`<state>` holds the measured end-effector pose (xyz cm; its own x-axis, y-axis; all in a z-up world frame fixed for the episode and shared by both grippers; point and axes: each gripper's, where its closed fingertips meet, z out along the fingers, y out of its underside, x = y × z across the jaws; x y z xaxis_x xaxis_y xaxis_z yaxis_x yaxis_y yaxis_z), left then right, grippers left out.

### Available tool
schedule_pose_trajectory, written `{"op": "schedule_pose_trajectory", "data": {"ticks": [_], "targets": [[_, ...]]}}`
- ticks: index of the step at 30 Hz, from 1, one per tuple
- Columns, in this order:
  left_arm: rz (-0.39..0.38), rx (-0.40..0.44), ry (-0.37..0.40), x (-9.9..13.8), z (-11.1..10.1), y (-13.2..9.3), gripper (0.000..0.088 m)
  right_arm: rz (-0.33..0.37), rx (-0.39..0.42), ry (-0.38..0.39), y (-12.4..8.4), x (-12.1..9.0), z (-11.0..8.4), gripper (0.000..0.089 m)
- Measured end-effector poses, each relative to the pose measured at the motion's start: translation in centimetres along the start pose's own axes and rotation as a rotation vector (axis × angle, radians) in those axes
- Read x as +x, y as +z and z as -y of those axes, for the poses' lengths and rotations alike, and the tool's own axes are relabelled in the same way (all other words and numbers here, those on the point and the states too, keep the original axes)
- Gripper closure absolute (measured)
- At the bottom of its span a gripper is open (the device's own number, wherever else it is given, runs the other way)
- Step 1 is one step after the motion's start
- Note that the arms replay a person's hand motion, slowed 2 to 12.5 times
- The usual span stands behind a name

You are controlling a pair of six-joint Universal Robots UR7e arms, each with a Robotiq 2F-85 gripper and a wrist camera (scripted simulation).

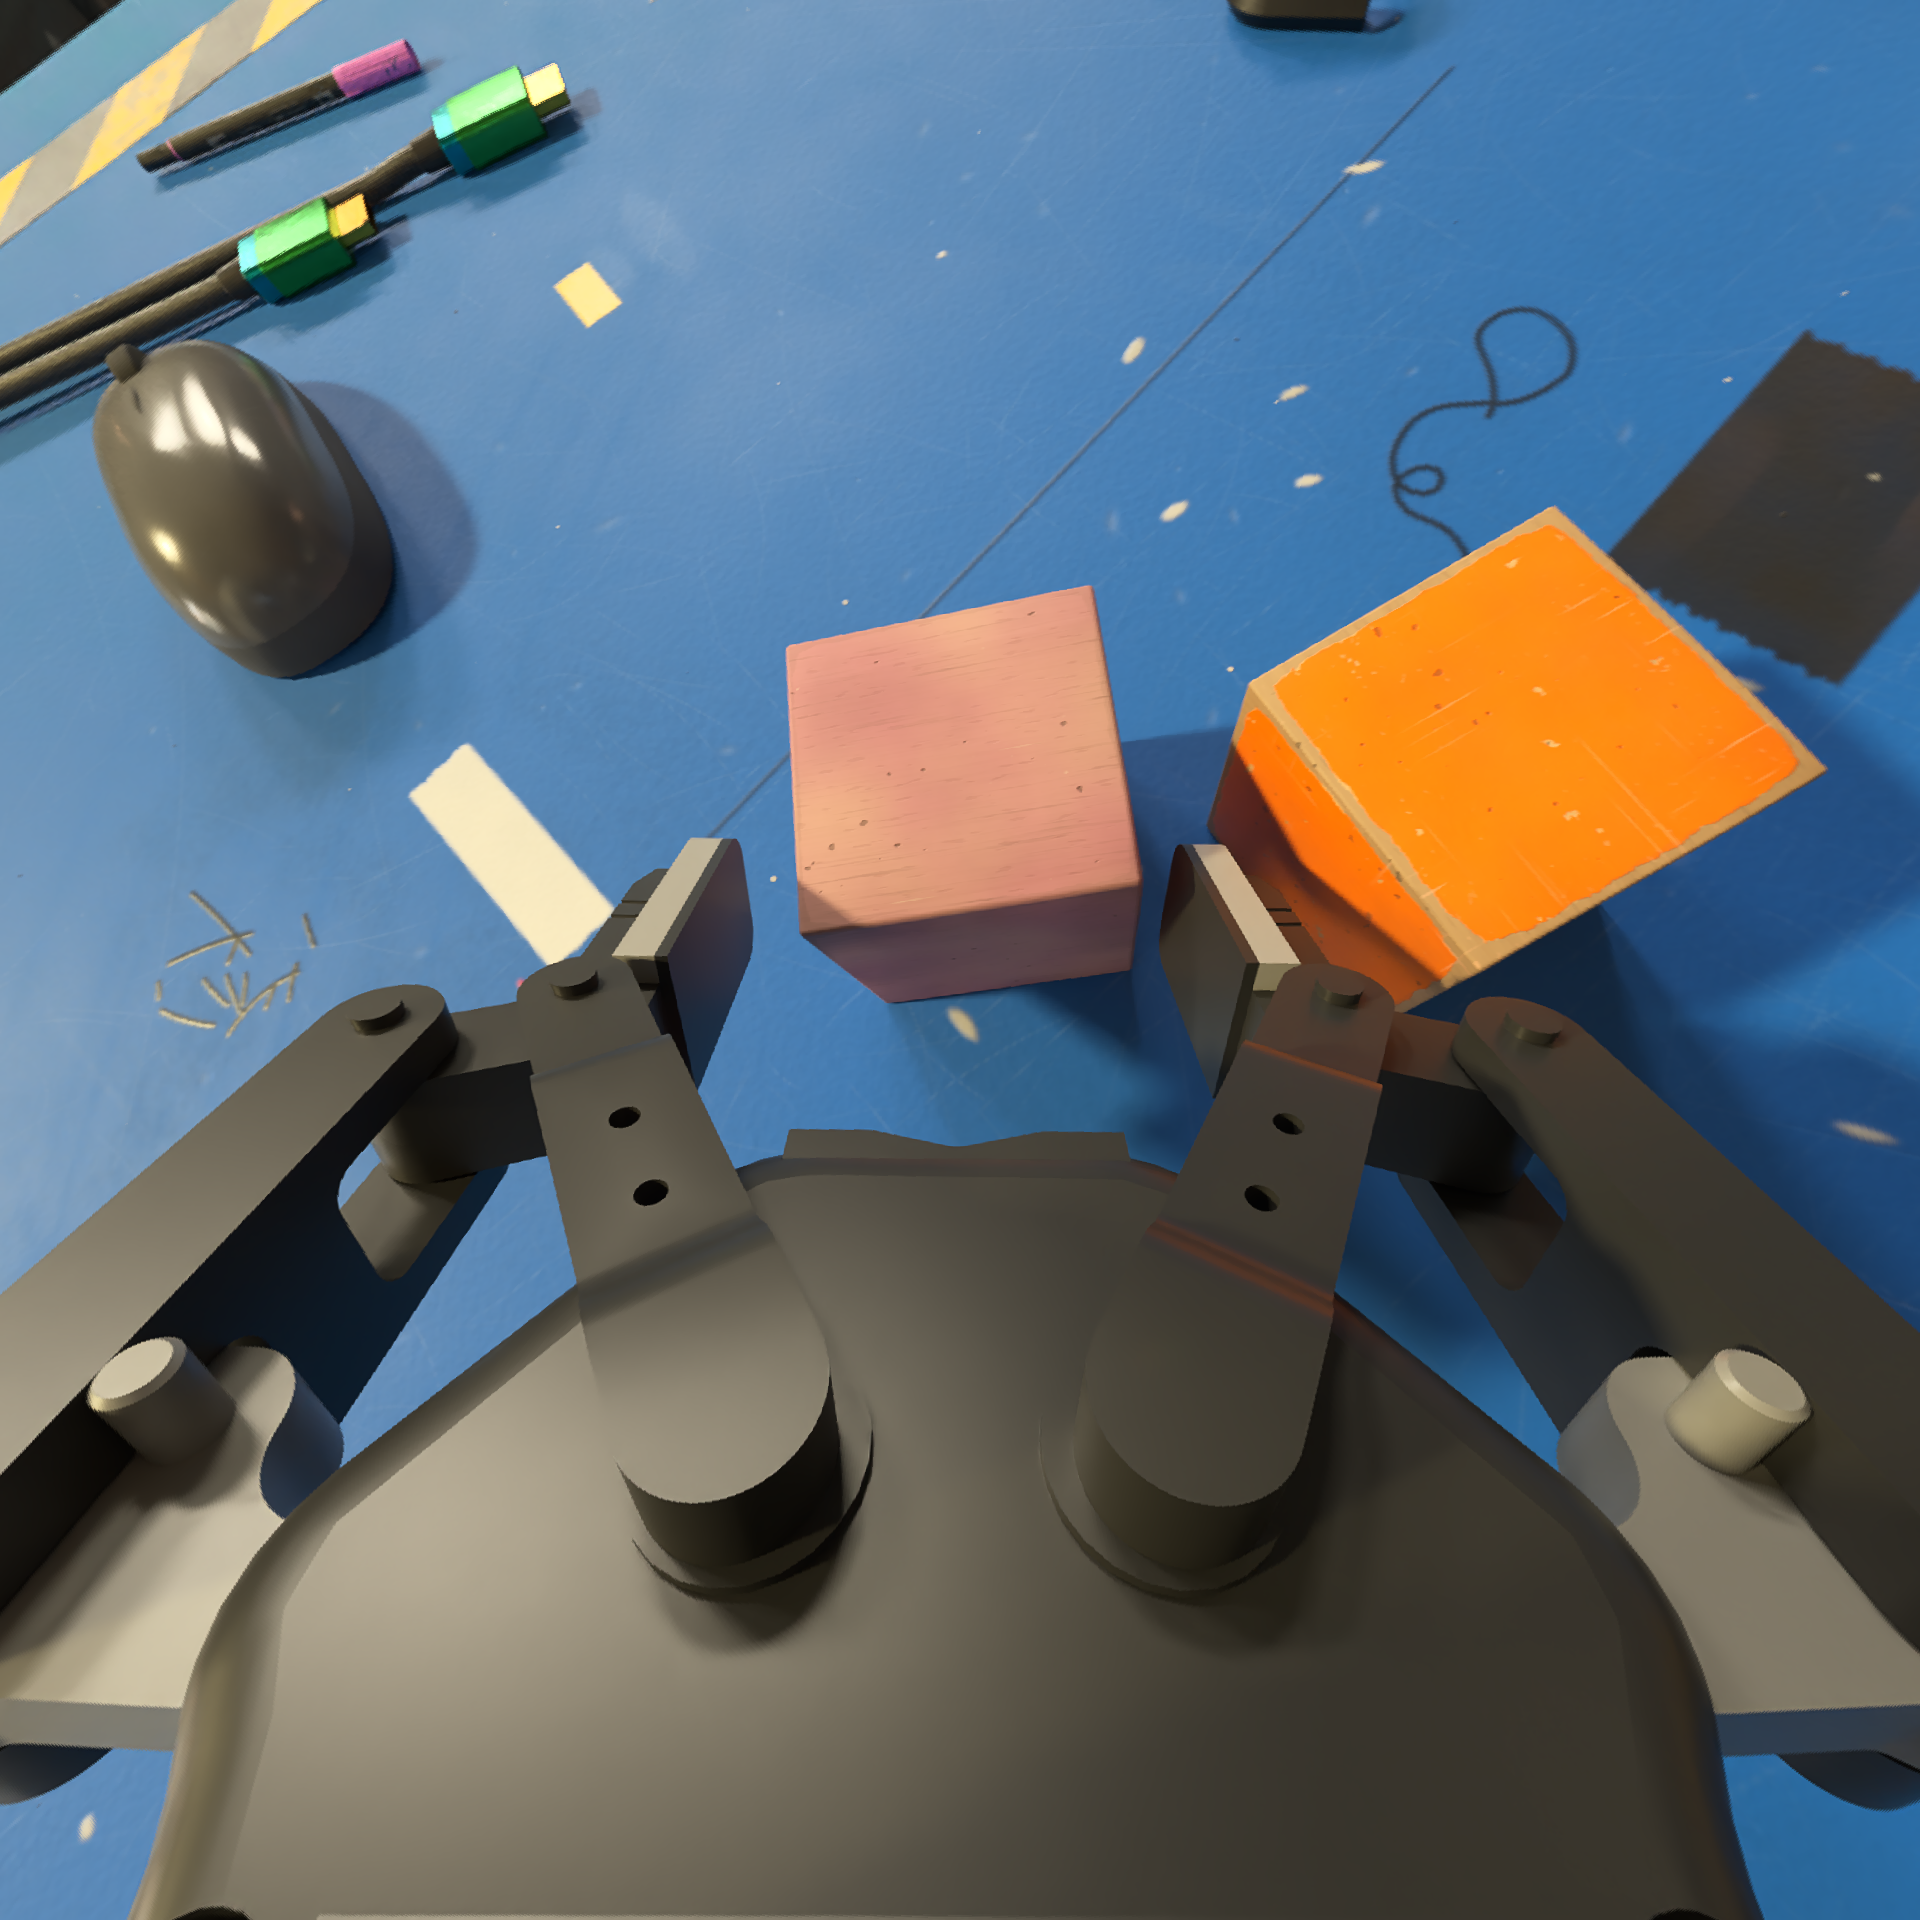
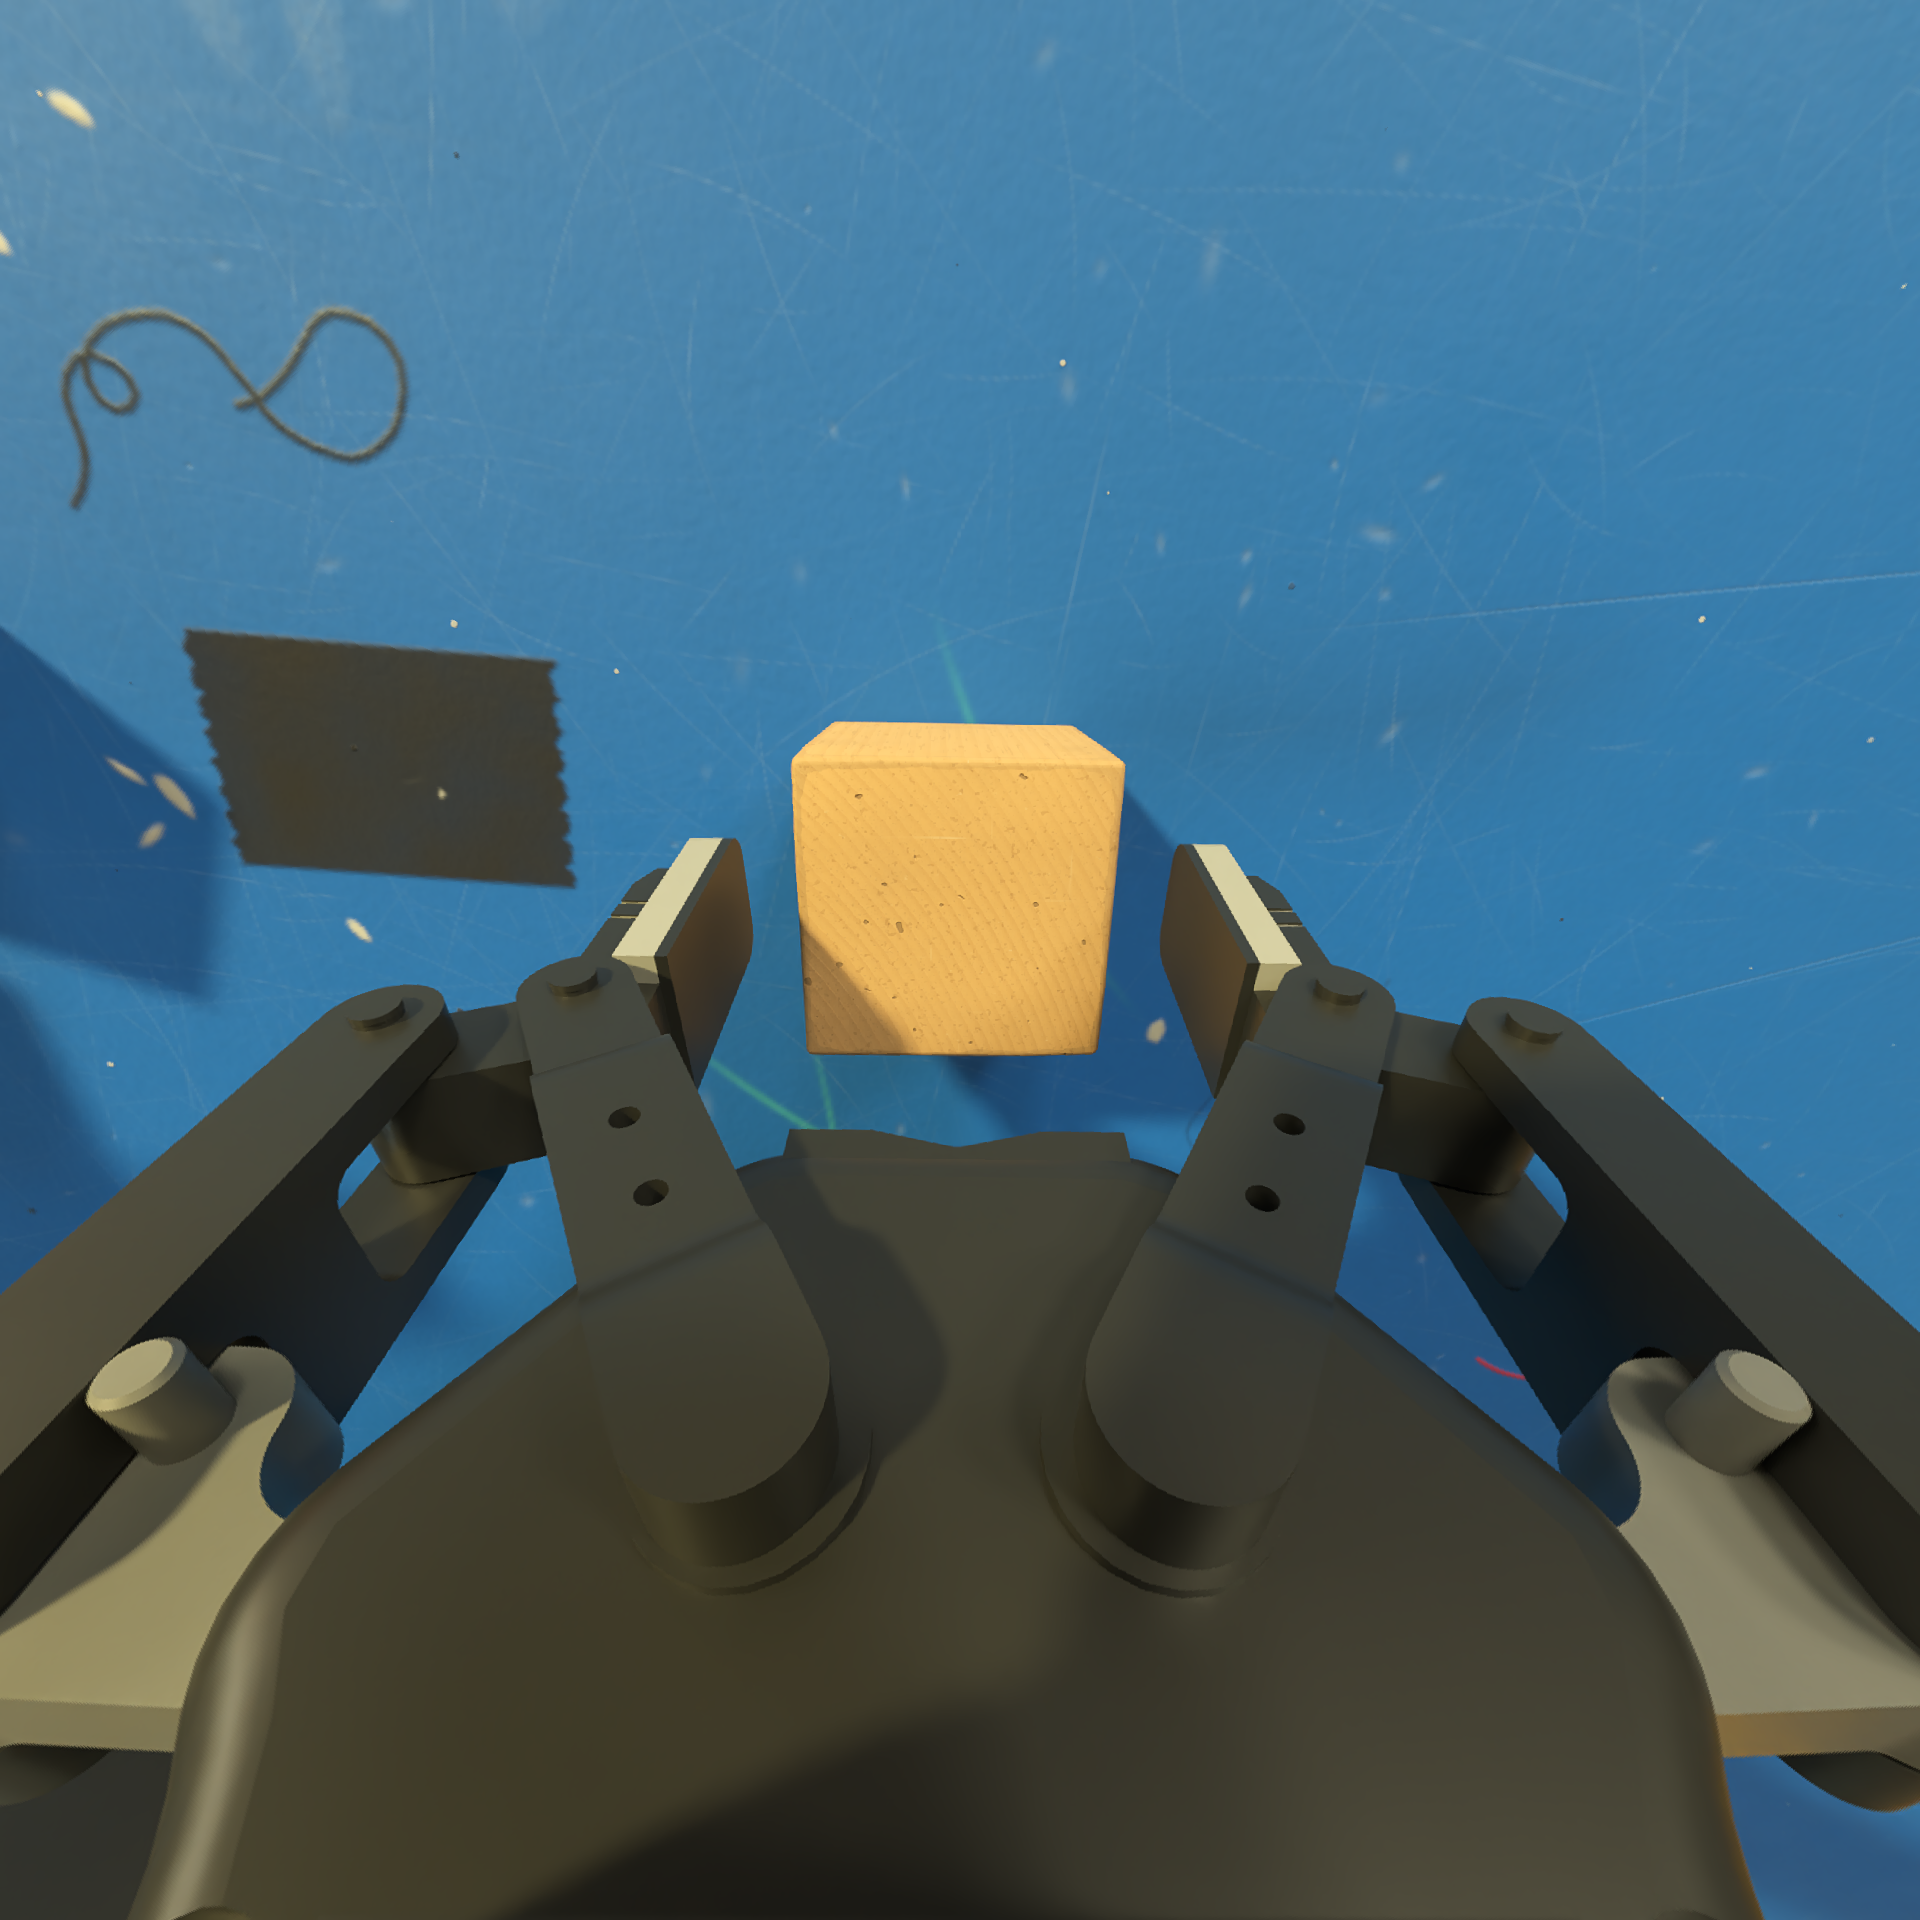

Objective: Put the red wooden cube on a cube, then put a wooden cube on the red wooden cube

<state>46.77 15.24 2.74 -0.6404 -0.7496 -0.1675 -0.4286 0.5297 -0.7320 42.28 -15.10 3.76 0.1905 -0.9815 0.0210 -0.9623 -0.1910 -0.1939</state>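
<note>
In the left wrist view a pale red wooden cube [image 1: 961, 779] rests on the blue table just beyond my left gripper [image 1: 956, 904], which is open and empty above it. A larger orange cube [image 1: 1507, 748] with tan edges sits close to its right, turned at an angle, right beside my right-hand fingertip [image 1: 1236, 914]. In the right wrist view a light tan wooden cube [image 2: 954, 894] sits on the table between and below the fingers of my right gripper [image 2: 956, 914], which is open and apart from its sides.
A dark grey computer mouse [image 1: 239, 509] lies at the left, with a purple-capped pen [image 1: 281, 104] and green-tipped cables [image 1: 312, 244] behind it. A black tape patch [image 1: 1787, 509] [image 2: 384, 758] and a looped black thread [image 1: 1486, 405] [image 2: 239, 384] lie on the table.
</note>
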Motion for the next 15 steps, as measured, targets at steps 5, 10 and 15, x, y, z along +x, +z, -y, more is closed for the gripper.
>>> {"op": "schedule_pose_trajectory", "data": {"ticks": [5, 10, 15], "targets": [[0.035, -0.009, 0.008, -0.67, -0.12, -0.02, 0.0219, -0.001, -0.003, 0.001, -0.02, 0.0, -0.04, 0.0213], [0.036, -0.003, 0.013, -0.8, -0.04, -0.04, 0.0245, 0.0, -0.008, 0.003, 0.01, 0.0, -0.1, 0.023], [0.014, 0.007, -0.002, -0.6, 0.08, 0.03, 0.0259, 0.003, -0.019, 0.004, 0.14, -0.05, -0.23, 0.0246]]}}
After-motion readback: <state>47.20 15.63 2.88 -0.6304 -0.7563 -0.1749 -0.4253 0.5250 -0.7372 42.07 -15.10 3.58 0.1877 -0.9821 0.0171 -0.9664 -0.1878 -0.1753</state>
